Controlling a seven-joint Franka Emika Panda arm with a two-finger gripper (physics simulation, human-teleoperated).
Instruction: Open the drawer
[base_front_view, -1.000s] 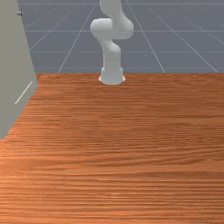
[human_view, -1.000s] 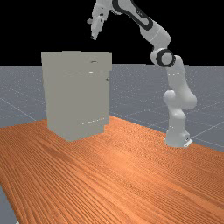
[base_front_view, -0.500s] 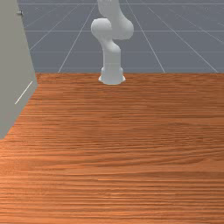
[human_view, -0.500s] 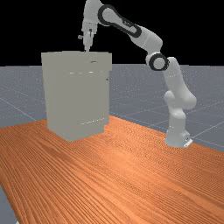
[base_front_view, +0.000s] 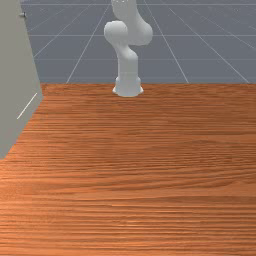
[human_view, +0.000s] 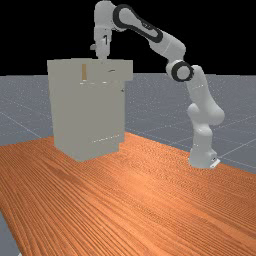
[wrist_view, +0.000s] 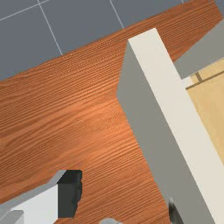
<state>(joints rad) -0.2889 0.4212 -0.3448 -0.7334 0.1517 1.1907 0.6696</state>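
Small dark marking (human_view: 145, 24) on the white-and-grey arm (human_view: 172, 46), too small to read. Below lie an orange-brown wooden table (human_view: 145, 200) and, beyond it, a grey floor (human_view: 165, 100) with pale grid lines. The pale-grey upper drawer (human_view: 127, 71), tan inside, stands partly out of the boxy grey cabinet (human_view: 87, 117), toward the far view's right. The claw (human_view: 103, 58) points down at the drawer's front, fingers (wrist_view: 70, 194) spread wide, gripping nothing
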